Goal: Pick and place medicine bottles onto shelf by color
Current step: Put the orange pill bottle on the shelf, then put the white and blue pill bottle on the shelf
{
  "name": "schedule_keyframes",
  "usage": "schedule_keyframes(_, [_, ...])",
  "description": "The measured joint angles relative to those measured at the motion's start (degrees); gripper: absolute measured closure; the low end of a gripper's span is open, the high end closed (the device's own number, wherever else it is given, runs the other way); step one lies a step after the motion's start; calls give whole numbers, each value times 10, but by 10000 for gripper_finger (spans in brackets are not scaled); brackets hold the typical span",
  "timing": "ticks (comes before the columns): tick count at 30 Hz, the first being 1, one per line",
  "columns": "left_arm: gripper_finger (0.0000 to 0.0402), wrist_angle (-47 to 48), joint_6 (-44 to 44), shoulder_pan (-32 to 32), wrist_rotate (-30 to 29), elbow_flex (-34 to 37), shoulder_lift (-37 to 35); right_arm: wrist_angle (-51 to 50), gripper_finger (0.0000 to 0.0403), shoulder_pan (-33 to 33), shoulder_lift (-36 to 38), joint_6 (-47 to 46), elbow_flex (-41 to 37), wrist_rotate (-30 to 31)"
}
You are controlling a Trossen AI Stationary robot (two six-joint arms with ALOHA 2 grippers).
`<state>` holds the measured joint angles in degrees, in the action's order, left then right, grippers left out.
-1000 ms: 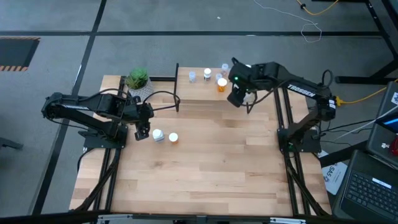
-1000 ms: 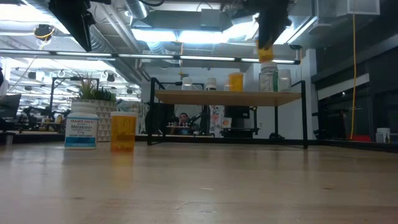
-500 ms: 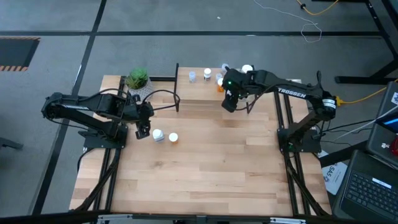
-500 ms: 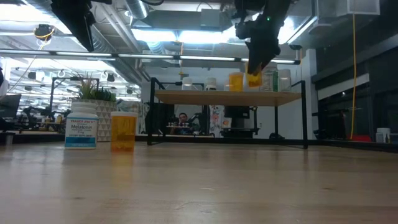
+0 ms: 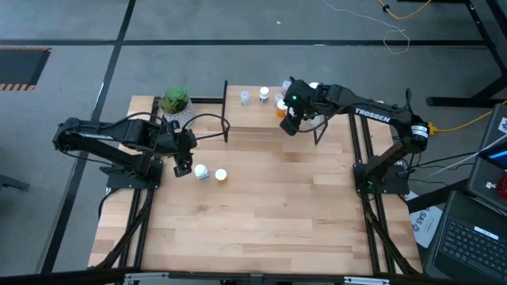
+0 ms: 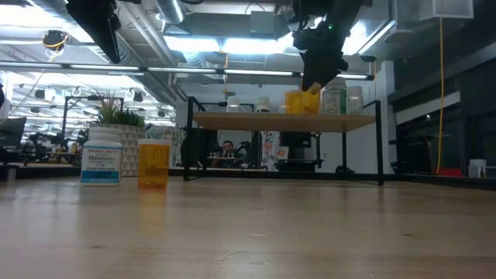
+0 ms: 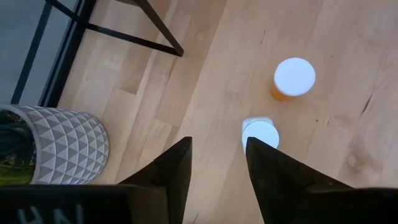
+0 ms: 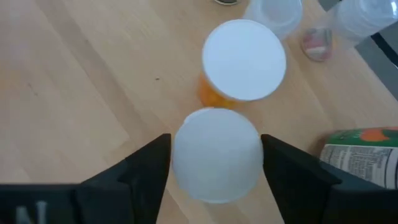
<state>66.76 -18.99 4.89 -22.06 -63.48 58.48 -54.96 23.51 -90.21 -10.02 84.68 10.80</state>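
My right gripper (image 5: 288,125) is over the shelf (image 5: 257,119), opening around an orange bottle with a white cap (image 8: 216,163). The bottle also shows in the low view (image 6: 312,99), right beside another orange bottle (image 8: 244,60) standing on the shelf board (image 6: 232,121). A green-labelled bottle (image 8: 364,163) and clear bottles (image 8: 273,12) stand on the shelf too. My left gripper (image 5: 182,168) is open above the table, beside a white bottle (image 7: 260,134) and an orange bottle (image 7: 293,78) that stand on their bases. My right gripper is letting go of the orange bottle between its two fingers at the sides of its white cap (image 8: 181,155). The fingers come from above, pointing down. In the low view the bottle is tilted below the fingers (image 6: 319,66). Whether its base touches the shelf board, I cannot tell.
A green plant (image 5: 175,100) in a patterned white pot (image 7: 62,146) stands at the table's far left, beside the shelf's black leg (image 7: 155,28). The shelf's left half holds small bottles (image 5: 264,94) near its far edge. Bare tabletop (image 5: 269,206) spreads toward the near edge.
My right gripper has carried the orange bottle down and toward the table's left, over the shelf, up beside the orange bottle standing there. The carried bottle has tipped from upright to tilted.
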Motion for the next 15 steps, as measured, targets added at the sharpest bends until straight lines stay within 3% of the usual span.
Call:
schedule_keyframes(8, [254, 0, 0, 0, 0, 0, 0, 21, 144, 0, 0, 13, 2, 1])
schedule_keyframes(15, [254, -2, 1, 0, 0, 0, 0, -27, 151, 0, -1, 7, 84, 1])
